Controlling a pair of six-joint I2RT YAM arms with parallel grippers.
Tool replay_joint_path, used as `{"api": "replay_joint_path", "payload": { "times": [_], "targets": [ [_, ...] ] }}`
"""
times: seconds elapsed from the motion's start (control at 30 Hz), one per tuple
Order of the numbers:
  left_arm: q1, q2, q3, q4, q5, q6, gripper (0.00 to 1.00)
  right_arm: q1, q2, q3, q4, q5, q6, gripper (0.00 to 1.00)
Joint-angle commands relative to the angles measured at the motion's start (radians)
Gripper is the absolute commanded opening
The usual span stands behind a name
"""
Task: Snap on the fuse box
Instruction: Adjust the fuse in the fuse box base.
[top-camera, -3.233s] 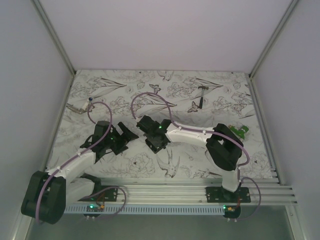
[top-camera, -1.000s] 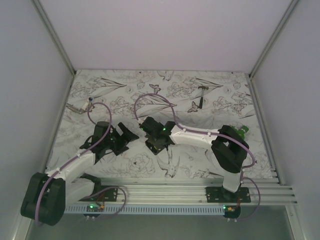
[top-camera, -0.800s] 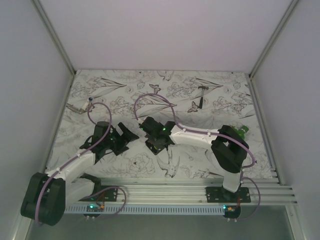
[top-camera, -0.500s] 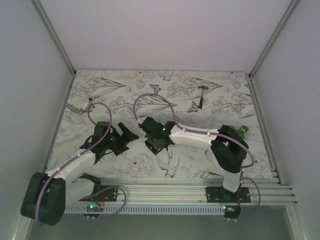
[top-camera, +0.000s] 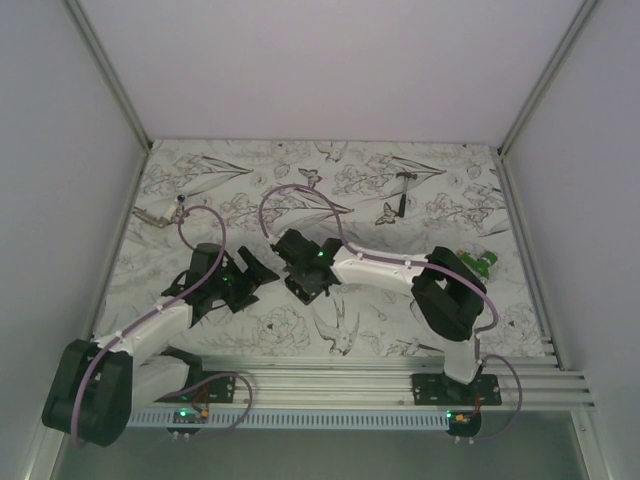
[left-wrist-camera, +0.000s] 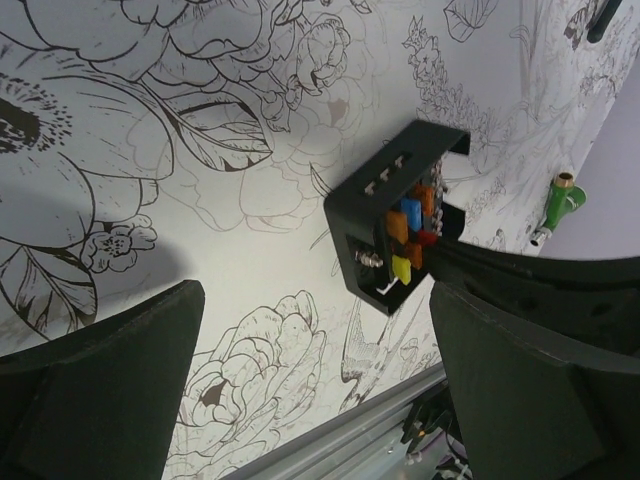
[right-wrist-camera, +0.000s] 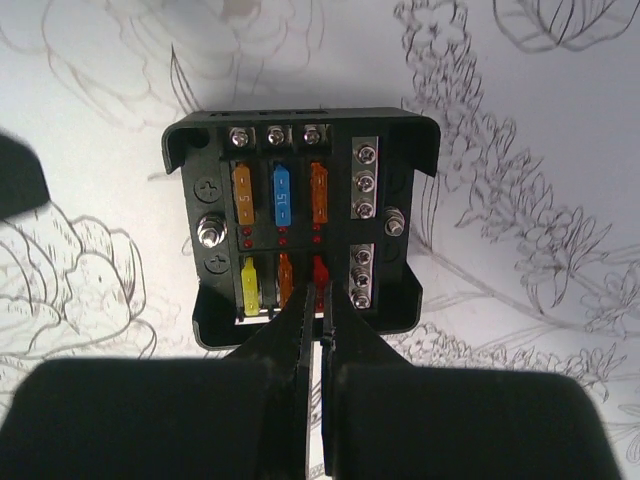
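Note:
The fuse box (right-wrist-camera: 300, 140) is a black open box lying on the flower-print table, with orange, blue, yellow and red fuses on its face. My right gripper (right-wrist-camera: 318, 290) comes in from its near side. Its jaws are shut to a thin slit, pinching the lower end of the red fuse (right-wrist-camera: 320, 268) in the bottom row. From above, the right gripper (top-camera: 300, 270) covers most of the box. In the left wrist view the fuse box (left-wrist-camera: 385, 190) lies ahead and to the right. My left gripper (left-wrist-camera: 320, 390) stands wide open beside it, holding nothing, as the left gripper (top-camera: 262, 272) shows from above.
A small hammer (top-camera: 404, 190) lies at the back right. A green object (top-camera: 482, 262) sits near the right arm's elbow, and the green object (left-wrist-camera: 560, 200) also shows at the left wrist view's right edge. A small metal piece (top-camera: 155, 215) lies far left. An aluminium rail (top-camera: 380, 385) runs along the near edge.
My right gripper has shifted a little to the left over the fuse box and its jaws have stayed shut. The left gripper has stayed open, almost in place.

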Motion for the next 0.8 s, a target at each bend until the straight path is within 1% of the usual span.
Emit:
{"api": "replay_joint_path", "payload": {
  "times": [0.0,0.17,0.27,0.43,0.5,0.6,0.67,0.77],
  "targets": [
    [-0.011,-0.01,0.008,-0.005,0.015,-0.004,0.99,-0.016,0.144,-0.037,-0.119,-0.026,-0.013,0.0],
    [-0.015,-0.005,0.016,-0.004,0.011,-0.006,0.99,-0.014,0.077,-0.181,-0.131,-0.059,0.029,0.0],
    [-0.019,0.001,0.023,-0.004,0.013,-0.007,0.99,-0.014,0.051,-0.213,-0.143,-0.073,0.035,0.0],
    [-0.024,-0.002,0.023,-0.005,0.012,-0.009,0.99,-0.015,0.043,-0.133,-0.114,-0.064,0.026,0.0],
    [-0.025,-0.003,0.023,-0.006,0.019,-0.007,0.99,-0.016,0.009,-0.105,-0.091,-0.064,0.024,0.04],
    [-0.027,0.001,0.026,-0.006,0.022,-0.006,0.99,-0.016,-0.045,-0.079,-0.063,-0.062,0.02,0.07],
    [-0.03,0.008,0.029,-0.006,0.027,-0.002,0.99,-0.017,-0.075,-0.068,-0.05,-0.064,0.018,0.13],
    [-0.036,0.02,0.04,-0.007,0.034,0.005,0.99,-0.019,-0.099,-0.047,-0.039,-0.055,0.018,0.17]
  ]
}}
